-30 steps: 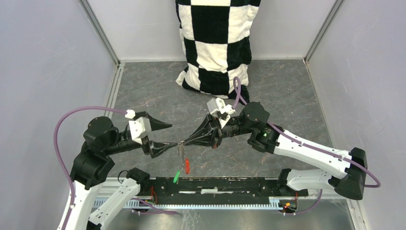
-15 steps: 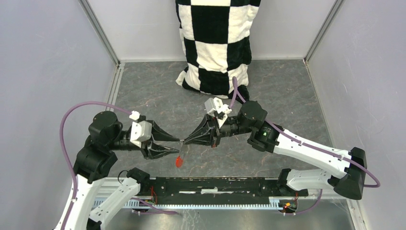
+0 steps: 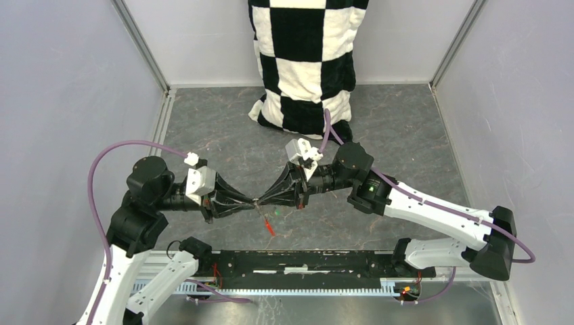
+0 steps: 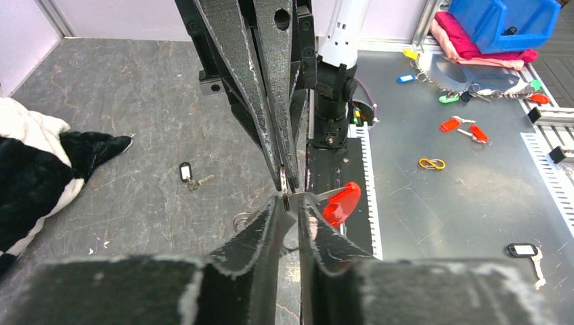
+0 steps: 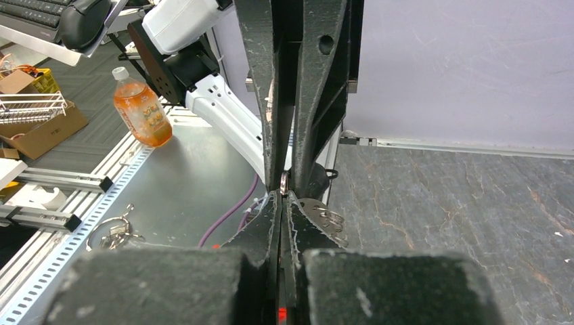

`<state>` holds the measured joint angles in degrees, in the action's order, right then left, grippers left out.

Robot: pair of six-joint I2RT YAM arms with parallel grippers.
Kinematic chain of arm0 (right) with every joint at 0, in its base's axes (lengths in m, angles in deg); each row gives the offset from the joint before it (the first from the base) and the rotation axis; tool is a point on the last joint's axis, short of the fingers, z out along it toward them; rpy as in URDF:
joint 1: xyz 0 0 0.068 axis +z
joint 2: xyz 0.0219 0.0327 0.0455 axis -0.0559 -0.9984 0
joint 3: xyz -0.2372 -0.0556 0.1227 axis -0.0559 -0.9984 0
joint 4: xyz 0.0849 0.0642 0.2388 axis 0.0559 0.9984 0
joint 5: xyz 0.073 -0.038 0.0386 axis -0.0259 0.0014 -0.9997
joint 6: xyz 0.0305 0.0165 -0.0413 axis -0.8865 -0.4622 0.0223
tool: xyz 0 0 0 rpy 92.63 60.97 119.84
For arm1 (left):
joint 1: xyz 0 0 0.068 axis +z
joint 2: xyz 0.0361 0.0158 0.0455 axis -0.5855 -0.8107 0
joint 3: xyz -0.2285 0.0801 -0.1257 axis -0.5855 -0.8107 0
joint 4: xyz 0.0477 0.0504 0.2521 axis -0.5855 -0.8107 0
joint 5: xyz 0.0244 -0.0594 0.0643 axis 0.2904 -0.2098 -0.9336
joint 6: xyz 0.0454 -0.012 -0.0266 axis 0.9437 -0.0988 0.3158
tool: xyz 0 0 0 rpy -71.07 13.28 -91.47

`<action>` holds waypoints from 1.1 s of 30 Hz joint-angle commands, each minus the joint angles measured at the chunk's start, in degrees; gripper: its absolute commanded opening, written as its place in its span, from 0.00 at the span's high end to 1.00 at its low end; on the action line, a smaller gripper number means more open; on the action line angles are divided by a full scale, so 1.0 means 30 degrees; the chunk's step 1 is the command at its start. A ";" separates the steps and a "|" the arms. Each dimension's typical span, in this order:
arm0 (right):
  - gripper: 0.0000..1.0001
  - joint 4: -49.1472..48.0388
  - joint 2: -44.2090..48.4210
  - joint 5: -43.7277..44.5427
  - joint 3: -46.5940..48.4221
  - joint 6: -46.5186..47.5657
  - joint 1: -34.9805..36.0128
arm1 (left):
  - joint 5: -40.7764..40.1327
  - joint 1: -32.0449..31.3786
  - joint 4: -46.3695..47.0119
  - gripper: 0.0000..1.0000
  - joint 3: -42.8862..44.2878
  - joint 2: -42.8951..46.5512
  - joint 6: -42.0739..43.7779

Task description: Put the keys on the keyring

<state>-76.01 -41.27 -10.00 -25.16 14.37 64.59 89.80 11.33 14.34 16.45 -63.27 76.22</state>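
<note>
The keyring is held in the air over the middle of the table. Its thin silvery ring (image 4: 283,180) stands edge-on at the tips of my right gripper (image 3: 260,200), which is shut on it. The red tag (image 3: 269,225) hangs below, also seen as the red tag (image 4: 342,203). My left gripper (image 3: 250,201) meets the right one tip to tip. Its jaws stand a narrow gap apart, either side of the ring's lower edge (image 4: 285,198). One of the keys, with a black tag (image 4: 185,172), lies on the grey floor. The ring (image 5: 284,181) also shows at my right fingertips.
A black-and-white checkered cushion (image 3: 304,61) leans against the back wall. The cell walls close in left and right. Beyond the near edge, a metal bench (image 4: 474,196) holds several coloured tags. An orange bottle (image 5: 141,108) stands there too.
My left gripper has moved right and narrowed its jaws around the ring at the right gripper's tips. The green tag that hung below a second ago now shows only faintly. The red tag has swung.
</note>
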 commanded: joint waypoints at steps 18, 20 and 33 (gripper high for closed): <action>0.99 -0.2090 -0.0279 -0.0209 0.0665 -0.0973 -0.0013 | -0.0349 0.0026 0.0184 0.86 -0.0568 0.0335 -0.0553; 0.99 -0.2177 -0.0301 -0.0237 0.0643 -0.1028 -0.0013 | -0.0307 0.0011 0.0232 0.80 -0.0619 0.0330 -0.0605; 0.99 -0.2437 -0.0492 -0.0372 0.0563 -0.1240 -0.0016 | -0.0672 0.0026 0.1500 0.76 -0.0745 0.0477 -0.1529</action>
<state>-79.40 -42.56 -10.78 -25.16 11.47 64.59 88.27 11.33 15.85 14.05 -62.03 74.69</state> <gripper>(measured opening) 0.011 0.248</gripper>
